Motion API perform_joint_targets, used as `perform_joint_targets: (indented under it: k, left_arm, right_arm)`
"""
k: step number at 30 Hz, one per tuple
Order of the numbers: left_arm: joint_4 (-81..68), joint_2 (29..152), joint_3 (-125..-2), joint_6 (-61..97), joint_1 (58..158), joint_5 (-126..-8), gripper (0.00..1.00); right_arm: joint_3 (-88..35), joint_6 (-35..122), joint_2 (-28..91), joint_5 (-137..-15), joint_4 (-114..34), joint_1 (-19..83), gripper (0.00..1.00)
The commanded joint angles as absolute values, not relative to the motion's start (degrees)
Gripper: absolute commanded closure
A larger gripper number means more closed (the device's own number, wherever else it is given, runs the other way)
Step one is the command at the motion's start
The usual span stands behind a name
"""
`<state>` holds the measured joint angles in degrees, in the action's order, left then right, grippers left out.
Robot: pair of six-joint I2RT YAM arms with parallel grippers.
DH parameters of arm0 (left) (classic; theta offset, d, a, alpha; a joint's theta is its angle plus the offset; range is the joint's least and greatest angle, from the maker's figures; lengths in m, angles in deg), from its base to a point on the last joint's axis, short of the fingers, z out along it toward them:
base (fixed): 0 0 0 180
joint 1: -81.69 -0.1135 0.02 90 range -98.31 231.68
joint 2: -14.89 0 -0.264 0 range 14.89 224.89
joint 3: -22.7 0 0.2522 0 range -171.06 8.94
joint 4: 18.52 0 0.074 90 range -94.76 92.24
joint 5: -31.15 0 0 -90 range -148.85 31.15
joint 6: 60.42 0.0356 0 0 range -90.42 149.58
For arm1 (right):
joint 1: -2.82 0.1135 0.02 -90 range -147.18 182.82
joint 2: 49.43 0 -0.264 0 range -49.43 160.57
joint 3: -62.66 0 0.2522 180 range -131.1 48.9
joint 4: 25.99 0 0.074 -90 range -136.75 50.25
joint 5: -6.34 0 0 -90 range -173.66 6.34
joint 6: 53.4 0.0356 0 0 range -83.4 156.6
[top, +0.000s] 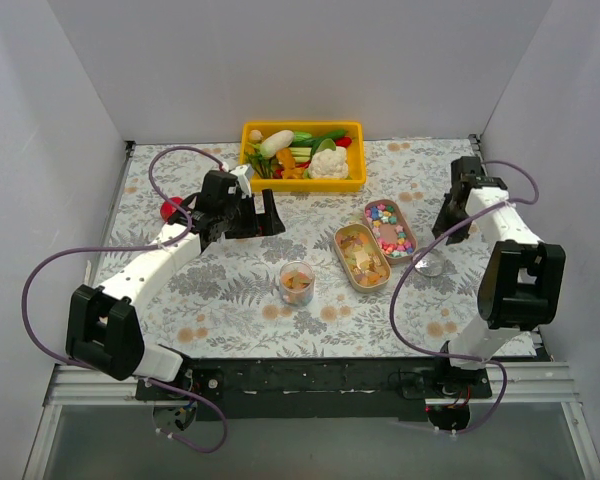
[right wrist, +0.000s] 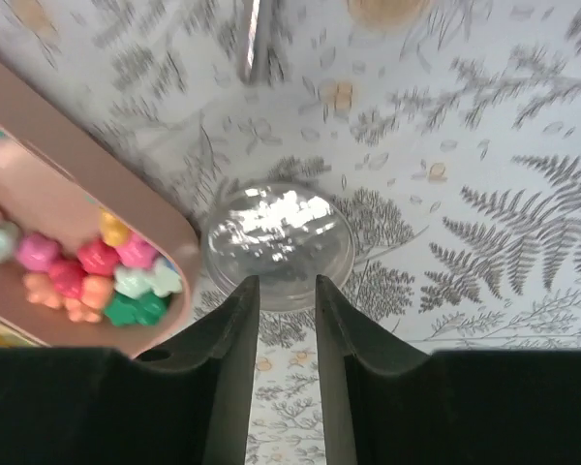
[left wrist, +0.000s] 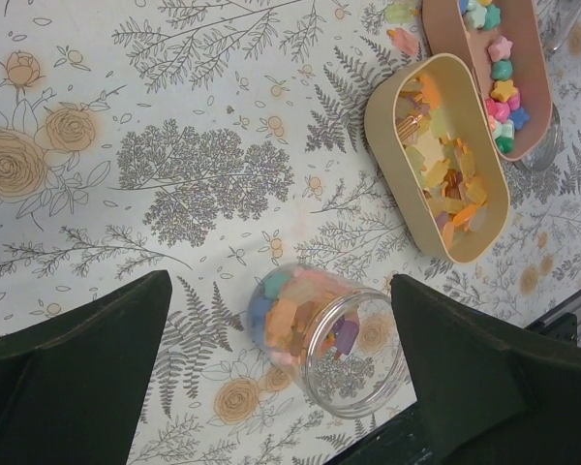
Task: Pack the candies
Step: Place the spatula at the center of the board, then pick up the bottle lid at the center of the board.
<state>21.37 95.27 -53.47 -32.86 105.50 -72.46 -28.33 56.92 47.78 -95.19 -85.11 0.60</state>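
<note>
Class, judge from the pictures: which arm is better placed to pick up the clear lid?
Right. The right gripper hangs over the lid beside the pink tray; the left gripper is over the jar, farther away.

Table (top: 210, 290) carries jar (top: 297, 295), tan tray (top: 372, 287), pink tray (top: 378, 203), bin (top: 302, 184).
</note>
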Motion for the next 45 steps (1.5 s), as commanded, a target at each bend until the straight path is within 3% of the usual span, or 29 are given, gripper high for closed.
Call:
perform_joint_targets:
  k: [1, 8, 22, 27, 31, 45]
  left_arm:
    - [21.35, 92.68, -54.25, -32.48, 105.68, -74.05, 0.02]
    - [20.38, 89.34, -51.88, -31.68, 105.68, -75.46, 0.02]
    - [20.03, 89.07, -52.85, -31.51, 105.68, -75.37, 0.02]
    - [20.12, 88.81, -52.58, -31.51, 105.68, -75.29, 0.02]
    - [20.12, 88.72, -52.5, -31.6, 105.68, -75.55, 0.02]
    - [20.29, 89.25, -52.5, -31.51, 105.68, -75.55, 0.02]
  right_arm:
    - [-15.83, 60.5, 43.22, -90.7, -83.53, 0.53, 0.65]
    - [-9.03, 61.56, 41.89, -88.85, -80.27, 0.27, 0.65]
    - [-7.53, 63.67, 42.94, -91.57, -77.63, -1.22, 0.67]
    - [-6.3, 64.37, 42.16, -90.87, -76.58, -2.1, 0.6]
    - [-5.59, 65.25, 41.54, -90.17, -75.87, -2.98, 0.46]
    - [-6.82, 67.19, 39.08, -89.46, -72.44, -4.48, 0.53]
